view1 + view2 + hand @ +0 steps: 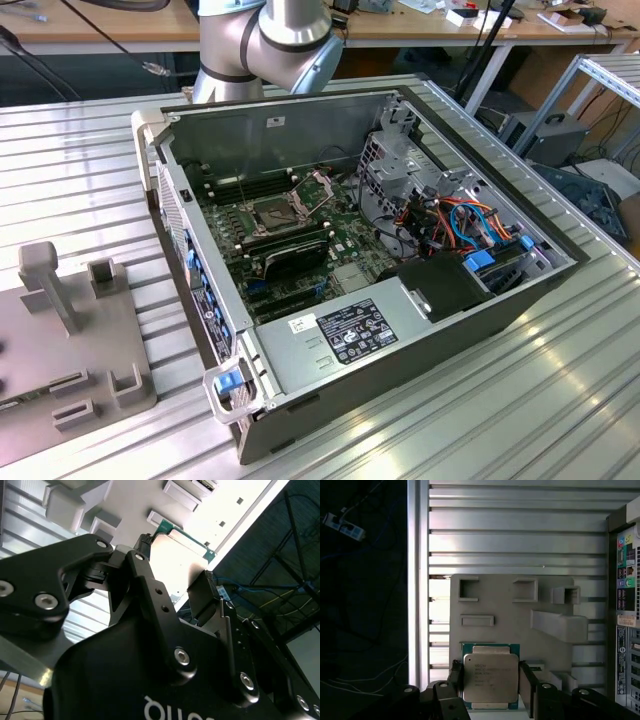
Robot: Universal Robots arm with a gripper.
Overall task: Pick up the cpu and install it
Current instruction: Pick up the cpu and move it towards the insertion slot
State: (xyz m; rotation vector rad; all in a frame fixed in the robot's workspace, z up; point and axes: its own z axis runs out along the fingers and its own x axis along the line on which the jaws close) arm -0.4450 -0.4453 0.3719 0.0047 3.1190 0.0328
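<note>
In both wrist views the cpu (490, 676) (181, 550), a flat square chip with a silver-grey lid on a green base, lies over the grey fixture plate (500, 605). My gripper (491, 680) is shut on it, its black fingers (456, 677) pressed against two opposite edges. Whether the chip rests on the plate or hangs just above it I cannot tell. In the exterior view the open metal-framed socket (272, 212) sits on the green motherboard (345, 235) inside the computer case (330, 340).
The grey fixture plate (90, 340) with raised blocks lies on the ribbed aluminium table at the exterior view's left, beside the case. Cables and drive bays (450, 220) crowd the case's right side. The arm's base (265, 40) stands behind the case.
</note>
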